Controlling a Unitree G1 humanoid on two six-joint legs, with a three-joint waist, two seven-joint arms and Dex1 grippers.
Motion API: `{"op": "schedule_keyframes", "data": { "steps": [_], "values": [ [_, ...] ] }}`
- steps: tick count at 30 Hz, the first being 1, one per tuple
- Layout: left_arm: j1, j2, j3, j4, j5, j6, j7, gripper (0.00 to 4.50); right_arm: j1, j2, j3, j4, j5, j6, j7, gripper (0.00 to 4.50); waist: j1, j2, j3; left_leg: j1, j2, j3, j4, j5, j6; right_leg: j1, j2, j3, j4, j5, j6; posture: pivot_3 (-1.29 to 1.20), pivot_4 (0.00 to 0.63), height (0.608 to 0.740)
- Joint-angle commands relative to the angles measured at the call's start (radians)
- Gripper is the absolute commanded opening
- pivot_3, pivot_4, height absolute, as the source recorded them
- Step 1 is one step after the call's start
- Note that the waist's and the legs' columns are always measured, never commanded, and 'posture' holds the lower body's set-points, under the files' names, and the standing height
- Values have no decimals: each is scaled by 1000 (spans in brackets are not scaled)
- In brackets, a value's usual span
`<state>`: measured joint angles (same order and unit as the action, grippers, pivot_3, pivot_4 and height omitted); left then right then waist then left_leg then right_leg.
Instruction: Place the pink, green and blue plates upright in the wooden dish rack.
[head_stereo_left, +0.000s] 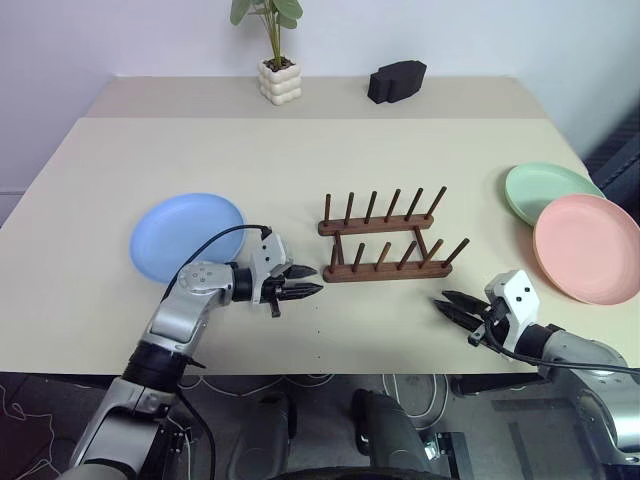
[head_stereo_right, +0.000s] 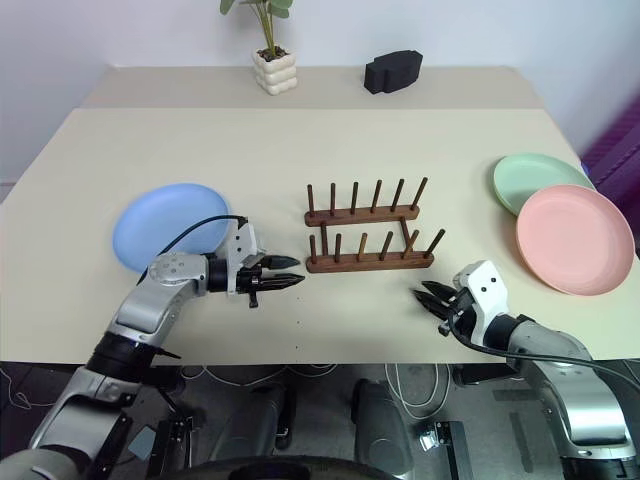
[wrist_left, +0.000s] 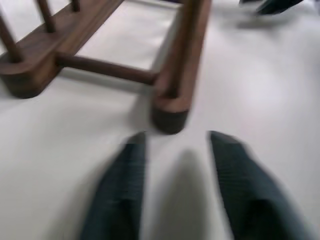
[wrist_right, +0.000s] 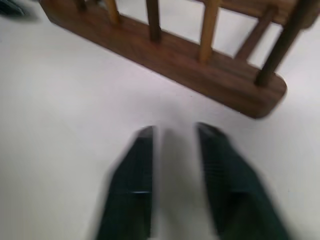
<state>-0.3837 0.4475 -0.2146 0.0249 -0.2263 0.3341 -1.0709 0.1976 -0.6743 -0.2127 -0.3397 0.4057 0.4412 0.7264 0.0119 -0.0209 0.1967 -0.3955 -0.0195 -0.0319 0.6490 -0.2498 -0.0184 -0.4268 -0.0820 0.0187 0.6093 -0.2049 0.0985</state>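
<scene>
The wooden dish rack (head_stereo_left: 385, 245) stands empty in the middle of the table, its pegs upright. The blue plate (head_stereo_left: 185, 235) lies flat to its left. At the right edge the green plate (head_stereo_left: 545, 190) lies flat, with the pink plate (head_stereo_left: 590, 245) overlapping its near side. My left gripper (head_stereo_left: 312, 280) hovers just off the rack's left end (wrist_left: 170, 100), pointing at it, fingers a little apart and empty. My right gripper (head_stereo_left: 445, 303) is near the front edge, below the rack's right end (wrist_right: 200, 70), pointing left. It holds nothing, and its fingers are close together and blurred.
A potted plant (head_stereo_left: 278, 75) and a black object (head_stereo_left: 397, 80) stand at the back of the table. Bare tabletop (head_stereo_left: 300, 160) stretches between them and the rack. The table's front edge runs on the near side of both grippers.
</scene>
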Motion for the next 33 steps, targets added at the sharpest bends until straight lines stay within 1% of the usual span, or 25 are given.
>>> {"op": "schedule_keyframes", "data": {
  "steps": [1,3,5,7,9,14,21,33],
  "values": [
    [14,11,-53,-101,-2,51,-8,202,-30,-10,11,23,-50,-35,-15,0,-1,0,0,0,0,0,0,0,0,0,0,0,0,0,0,0,150,736],
    [12,5,-79,-103,21,51,6,202,-49,-2,26,38,-67,-42,-19,0,-1,0,0,0,0,0,0,0,0,0,0,0,0,0,0,0,150,736],
    [-1,-13,-120,-64,87,-8,50,202,-82,11,49,65,-92,-46,-37,0,-4,0,0,1,-1,0,0,0,0,0,1,0,0,0,0,0,150,736],
    [-13,-42,-163,-31,124,-19,74,202,-118,14,88,104,-145,-56,-65,0,-2,0,0,1,-1,1,0,0,0,0,1,0,0,0,0,0,150,736],
    [-24,-77,-171,-8,134,-13,105,202,-143,21,110,135,-184,-81,-87,0,-1,0,-1,2,-1,1,0,0,0,1,1,0,0,0,0,0,150,736],
    [-57,-123,-136,84,177,-83,209,202,-196,43,135,180,-213,-107,-96,0,-1,-1,-1,3,-1,1,1,0,0,3,1,0,0,-1,2,0,150,736],
    [-84,-147,-93,191,210,-146,338,202,-255,74,167,241,-256,-145,-114,0,-9,-1,-2,5,-1,1,1,0,0,4,1,0,1,0,1,0,150,736],
    [-72,-142,-82,193,195,-165,352,202,-301,89,170,308,-287,-201,-130,0,-9,-1,-2,5,-1,1,1,0,0,4,1,0,1,1,0,0,150,736]
  ]
}}
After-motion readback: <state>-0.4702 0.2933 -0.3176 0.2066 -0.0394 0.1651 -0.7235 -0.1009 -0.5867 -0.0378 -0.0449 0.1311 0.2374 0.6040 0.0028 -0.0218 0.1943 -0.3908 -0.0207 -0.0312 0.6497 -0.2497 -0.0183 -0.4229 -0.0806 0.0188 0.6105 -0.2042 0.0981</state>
